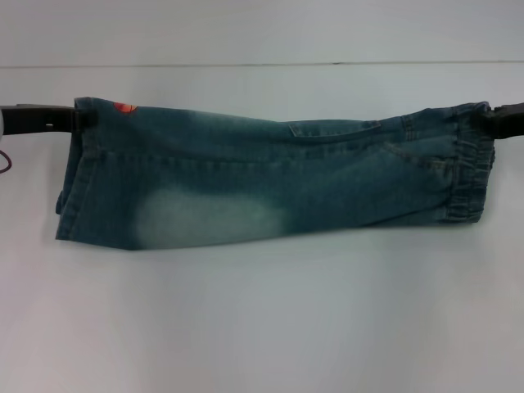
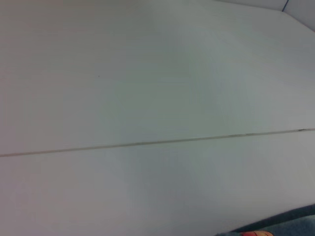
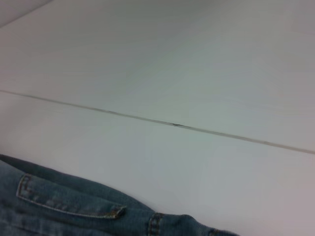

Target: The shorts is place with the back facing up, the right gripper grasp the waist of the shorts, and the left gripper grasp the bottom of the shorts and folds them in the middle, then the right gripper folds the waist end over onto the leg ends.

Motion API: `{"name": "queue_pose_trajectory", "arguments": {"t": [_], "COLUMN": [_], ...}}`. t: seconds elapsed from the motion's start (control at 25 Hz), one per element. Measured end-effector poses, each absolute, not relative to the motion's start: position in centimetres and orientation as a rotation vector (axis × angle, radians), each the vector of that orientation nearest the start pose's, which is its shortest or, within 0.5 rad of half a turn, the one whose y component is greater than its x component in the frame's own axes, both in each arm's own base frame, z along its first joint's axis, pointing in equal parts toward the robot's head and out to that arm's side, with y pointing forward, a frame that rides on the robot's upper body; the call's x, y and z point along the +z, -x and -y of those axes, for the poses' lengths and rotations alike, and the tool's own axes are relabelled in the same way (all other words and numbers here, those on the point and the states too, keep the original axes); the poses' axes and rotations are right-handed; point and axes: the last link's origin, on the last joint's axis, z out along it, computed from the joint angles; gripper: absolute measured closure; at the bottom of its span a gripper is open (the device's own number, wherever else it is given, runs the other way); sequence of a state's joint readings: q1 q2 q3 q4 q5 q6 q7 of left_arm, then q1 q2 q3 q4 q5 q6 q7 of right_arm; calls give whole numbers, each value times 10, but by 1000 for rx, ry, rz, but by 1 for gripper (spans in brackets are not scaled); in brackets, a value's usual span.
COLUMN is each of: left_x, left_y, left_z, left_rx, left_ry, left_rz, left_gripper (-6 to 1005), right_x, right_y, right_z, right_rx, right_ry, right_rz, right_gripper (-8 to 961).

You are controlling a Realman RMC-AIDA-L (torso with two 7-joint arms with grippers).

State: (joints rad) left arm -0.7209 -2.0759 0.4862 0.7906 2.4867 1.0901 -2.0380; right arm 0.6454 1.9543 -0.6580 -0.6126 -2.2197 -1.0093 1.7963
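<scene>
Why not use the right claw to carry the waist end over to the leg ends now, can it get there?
Probably yes: the right gripper already grips the waist of the shorts, and nothing lies across the denim toward the leg ends, where the left gripper holds on.

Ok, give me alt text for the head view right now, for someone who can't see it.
Faded denim shorts, folded lengthwise, stretch across a white table, held at both ends. The left gripper pinches the leg-hem end near a red embroidered patch; the right gripper pinches the elastic waistband.
</scene>
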Motion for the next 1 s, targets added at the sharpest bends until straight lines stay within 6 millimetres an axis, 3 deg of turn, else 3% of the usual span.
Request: {"name": "queue_pose_trajectory", "arguments": {"t": [0.44,1.0], "left_x": [54,41], "left_y": [287,283], "left_z": [-423,-424], "left_rx": [-270,-242], "left_ry": [2123,2128], "left_rz": [1167,1150], "left_gripper": [953,952], "right_x": [66,65], "right_y": [-310,-310], "right_z": [-422,-425], "right_rx": [254,244], "right_ry": [2192,2175], "right_rz": [-983,-979], "right_gripper": [861,857]}}
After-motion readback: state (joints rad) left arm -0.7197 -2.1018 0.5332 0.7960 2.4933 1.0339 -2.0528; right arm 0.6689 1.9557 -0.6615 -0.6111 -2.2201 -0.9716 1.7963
